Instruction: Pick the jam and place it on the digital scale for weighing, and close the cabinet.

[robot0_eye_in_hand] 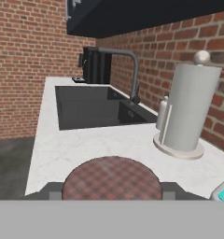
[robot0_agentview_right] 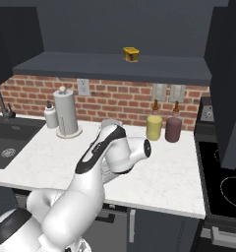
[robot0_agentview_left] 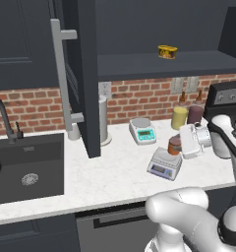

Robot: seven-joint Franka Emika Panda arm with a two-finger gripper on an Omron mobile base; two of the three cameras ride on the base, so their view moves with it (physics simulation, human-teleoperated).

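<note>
A brick-walled kitchen with a pale marble desk (robot0_agentview_left: 110,177) running across the middle of the left base view, a dark sink (robot0_agentview_left: 26,167) at its left. Above, the cabinet (robot0_agentview_left: 85,74) fills the upper part of the frame; its door stands open edge-on just left of centre, silver bar handle toward the camera, and a flat yellow tin (robot0_agentview_left: 167,51) sits on the shelf at upper right.

Lower right of centre, the digital scale (robot0_agentview_left: 164,164) lies on the desk with its silver platform bare. The jam (robot0_agentview_left: 174,145) is just behind and above it in the frame, at the tip of the white hand. The fingers (robot0_agentview_left: 181,143) are closed on the jar: in the hand view its brown lid (robot0_eye_in_hand: 111,179) sits at bottom centre with a finger (robot0_eye_in_hand: 53,190) at each side.

So the pick looks done and the jar appears close to the scale. Setting it on the platform, letting go and shutting the cabinet door all remain.

A white scale (robot0_agentview_left: 142,131) sits farther back.
</note>
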